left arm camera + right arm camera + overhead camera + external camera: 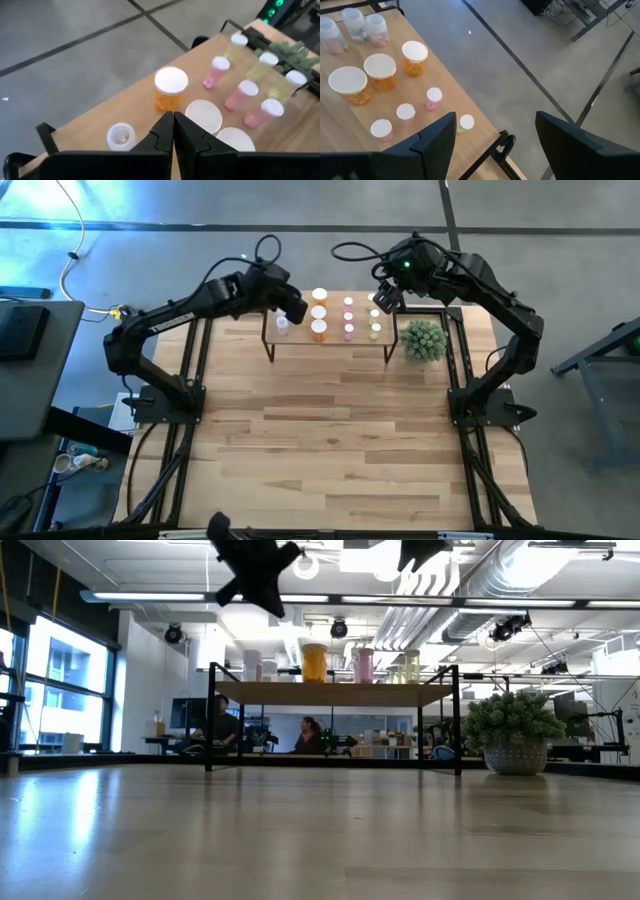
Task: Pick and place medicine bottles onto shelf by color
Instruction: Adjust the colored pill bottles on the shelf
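High view, shelf: the small light-wood shelf on thin black legs (330, 335) stands at the far edge of the wooden tabletop (330, 440); the small white-capped medicine bottles (319, 329) stand on it in rows by colour: clear at the left end, then orange, pink, and pale yellow-green nearest the green spiky plant (424, 340).
High view, arms: the left gripper (290, 308) hangs over the shelf's clear-bottle end; the right gripper (385, 298) hangs over the yellow-green end.
Low view: every bottle seen stands upright on the shelf; none shows on the tabletop below it.
Left wrist view: fingers (161, 140) pressed fully together, holding nothing. The clear bottle (121, 136) stands just beside them and apart; the orange bottle (170, 90) stands beyond the tips.
Right wrist view: fingers (435, 142) spread wide and empty, above the shelf edge; the nearest small cap (467, 122) lies between them, lower down.
Judgement, step: sorting looks essentially complete, both arms unloaded.
Judgement, method: lift each gripper straight up from the shelf before any sideways travel, since caps stand close under both.
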Controlling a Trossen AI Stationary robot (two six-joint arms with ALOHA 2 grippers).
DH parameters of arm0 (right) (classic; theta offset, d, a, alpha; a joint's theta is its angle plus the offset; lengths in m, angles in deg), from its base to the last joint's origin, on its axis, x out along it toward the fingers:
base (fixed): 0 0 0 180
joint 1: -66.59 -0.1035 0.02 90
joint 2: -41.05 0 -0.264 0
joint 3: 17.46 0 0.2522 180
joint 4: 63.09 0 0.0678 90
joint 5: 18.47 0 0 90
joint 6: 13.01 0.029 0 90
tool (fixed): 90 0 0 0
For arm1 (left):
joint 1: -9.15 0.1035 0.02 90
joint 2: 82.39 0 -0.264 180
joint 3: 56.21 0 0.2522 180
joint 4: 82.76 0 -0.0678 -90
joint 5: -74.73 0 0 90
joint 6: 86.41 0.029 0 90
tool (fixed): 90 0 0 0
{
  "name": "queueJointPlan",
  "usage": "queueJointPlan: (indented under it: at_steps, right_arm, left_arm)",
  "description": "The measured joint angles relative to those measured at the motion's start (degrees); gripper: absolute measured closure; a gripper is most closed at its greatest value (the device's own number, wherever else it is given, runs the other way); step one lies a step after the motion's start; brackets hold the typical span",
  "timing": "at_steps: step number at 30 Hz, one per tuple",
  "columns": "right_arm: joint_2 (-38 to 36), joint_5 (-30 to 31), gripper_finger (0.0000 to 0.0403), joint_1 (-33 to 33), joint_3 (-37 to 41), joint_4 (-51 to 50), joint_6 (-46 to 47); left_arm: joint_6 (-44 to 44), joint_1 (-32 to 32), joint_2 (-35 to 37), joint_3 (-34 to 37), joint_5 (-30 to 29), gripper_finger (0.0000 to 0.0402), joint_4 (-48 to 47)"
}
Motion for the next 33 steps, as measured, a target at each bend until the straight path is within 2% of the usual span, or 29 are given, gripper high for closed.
queueJointPlan:
  at_steps: [23,33]
  right_arm:
    - [0.02,0.04,0.0139,0.0,0.0,-0.15,0.0]
    - [0.02,0.07,0.0139,0.0,0.0,-0.14,0.61]
  left_arm:
    - [0.07,1.08,-8.85,-0.07,-1.26,0.0401,-1.31]
    - [0.07,2.42,-10.2,-0.07,-1.73,0.0401,-2.38]
